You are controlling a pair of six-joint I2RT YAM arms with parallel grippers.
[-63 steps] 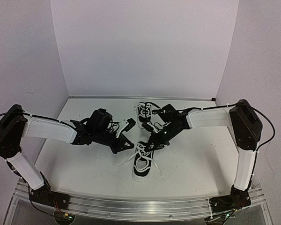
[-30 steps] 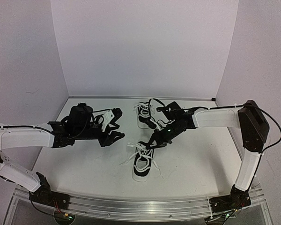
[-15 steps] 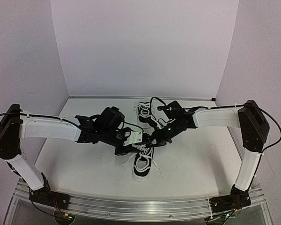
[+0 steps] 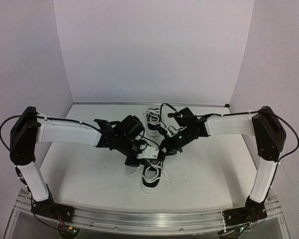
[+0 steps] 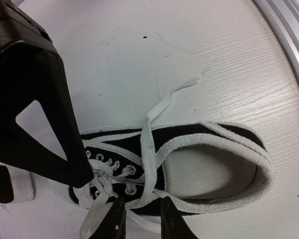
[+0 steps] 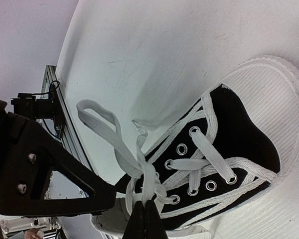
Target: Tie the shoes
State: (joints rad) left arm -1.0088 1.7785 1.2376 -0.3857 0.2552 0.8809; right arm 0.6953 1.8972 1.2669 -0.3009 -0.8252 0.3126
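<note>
The near shoe lies on the white table, black with a white sole and loose white laces. The far shoe stands behind it. My right gripper is over the near shoe's laces; in the right wrist view it is shut on a lace at the knot, with a lace loop sticking out left over the shoe. My left gripper is beside it; in the left wrist view it is open, and a lace runs down between its fingers across the shoe.
An aluminium rail runs along the table's near edge and also shows in the left wrist view. White walls close the back and both sides. Each gripper's black body fills the left of the other's wrist view.
My left arm swung out to the left, then back in to the near shoe's laces beside the right gripper. My right gripper stayed shut on the lace, hardly moving.
</note>
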